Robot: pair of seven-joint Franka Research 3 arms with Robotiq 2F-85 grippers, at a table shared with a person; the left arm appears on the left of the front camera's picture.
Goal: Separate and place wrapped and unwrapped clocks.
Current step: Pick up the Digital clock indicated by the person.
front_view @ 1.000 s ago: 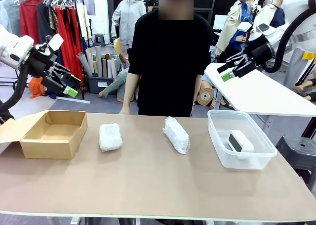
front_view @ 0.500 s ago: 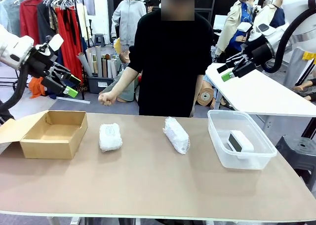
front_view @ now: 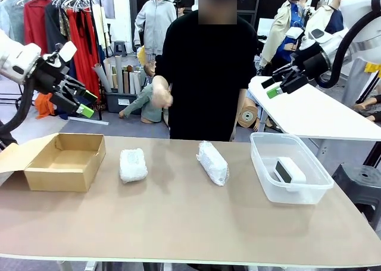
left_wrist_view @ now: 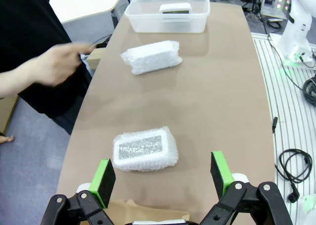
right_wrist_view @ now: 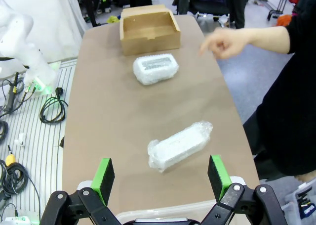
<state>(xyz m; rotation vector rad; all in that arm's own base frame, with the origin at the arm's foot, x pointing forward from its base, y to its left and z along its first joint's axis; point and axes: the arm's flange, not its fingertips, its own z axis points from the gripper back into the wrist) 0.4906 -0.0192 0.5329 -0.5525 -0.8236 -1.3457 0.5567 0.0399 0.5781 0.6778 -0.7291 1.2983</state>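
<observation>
Left tool (front_view: pixel 89 102): up in the air over the left end of the desk (front_view: pixel 178 223), above the far side of the cardboard box; its green-padded fingers are spread wide with nothing between them.
Right tool (front_view: pixel 271 86): raised above the right end of the desk, on the far side of the clear tub; it too is spread wide and carries nothing.
Cardboard box (front_view: pixel 44 178): open, at the left end of the desk, with one flap folded out to the left.
Left wrapped clock (front_view: pixel 133 165): a short, lumpy bundle in white bubbly wrap, lying flat on the desk just right of the box but not touching it.
Middle wrapped clock (front_view: pixel 212 162): a longer bundle in the same wrap, lying at a slant near the middle of the desk, well apart from the first bundle and left of the tub.
Clear tub (front_view: pixel 262 164): lidless, at the right end of the desk.
Bare clock (front_view: pixel 289 170): white with a dark screen, inside the tub, resting on its bottom.
Person: stands in a black top at the far edge, between the two bundles.
Hand (front_view: pixel 161 96): lifted in front of the chest and motion-blurred; from the wrist cameras it reaches out above the far edge, touching nothing.
</observation>
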